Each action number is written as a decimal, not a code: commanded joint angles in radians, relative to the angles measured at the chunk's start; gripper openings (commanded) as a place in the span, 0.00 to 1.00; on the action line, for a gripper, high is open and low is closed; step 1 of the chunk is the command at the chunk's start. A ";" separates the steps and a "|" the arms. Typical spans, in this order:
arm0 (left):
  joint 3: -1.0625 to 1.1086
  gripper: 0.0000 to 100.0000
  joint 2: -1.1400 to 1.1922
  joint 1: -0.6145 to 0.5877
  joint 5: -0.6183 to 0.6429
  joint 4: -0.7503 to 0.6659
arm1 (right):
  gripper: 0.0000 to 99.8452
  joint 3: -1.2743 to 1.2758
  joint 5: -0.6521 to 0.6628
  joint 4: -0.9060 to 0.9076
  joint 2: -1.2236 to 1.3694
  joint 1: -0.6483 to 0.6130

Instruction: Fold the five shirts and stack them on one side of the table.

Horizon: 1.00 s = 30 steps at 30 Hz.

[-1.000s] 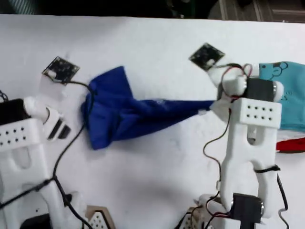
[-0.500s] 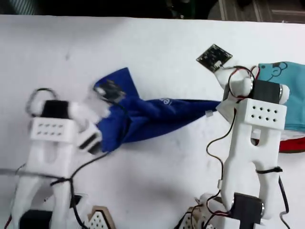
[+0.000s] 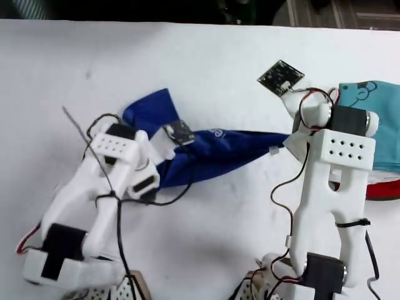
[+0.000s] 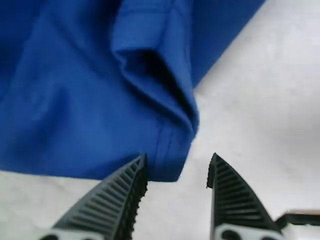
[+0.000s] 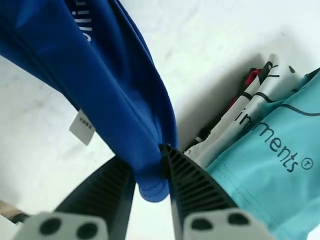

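Note:
A blue shirt lies bunched and stretched across the middle of the white table. My right gripper is shut on one end of the blue shirt, close to the stack; from above, that right gripper sits at the shirt's right end. My left gripper is open, its fingertips straddling a hemmed corner of the blue shirt. In the high view the left gripper is over the shirt's left part.
A stack of folded shirts lies at the table's right edge: a teal one on top, a white printed one and a red edge below. Cables trail from both arms. The table's far edge is bare white.
My left arm has swung in from the far left edge to the blue shirt's left part. The right arm shifted slightly right, still holding the shirt's end.

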 commanded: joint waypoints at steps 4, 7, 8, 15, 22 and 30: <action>-0.003 0.21 0.082 -0.045 -0.002 -0.072 | 0.02 -0.005 0.003 -0.013 -0.045 -0.001; -0.003 0.15 0.119 -0.045 -0.002 -0.072 | 0.02 -0.008 0.006 -0.013 -0.045 -0.001; -0.003 0.11 0.125 -0.042 -0.002 -0.080 | 0.02 -0.009 0.006 -0.013 -0.045 -0.001; -0.026 0.02 0.102 -0.050 -0.075 0.017 | 0.02 -0.011 0.006 -0.013 -0.045 -0.004; -0.147 0.02 -0.166 -0.102 -0.092 0.152 | 0.02 -0.089 0.003 -0.004 -0.047 -0.005; -0.402 0.02 -0.414 -0.280 -0.098 0.180 | 0.02 -0.367 0.000 0.104 -0.047 -0.044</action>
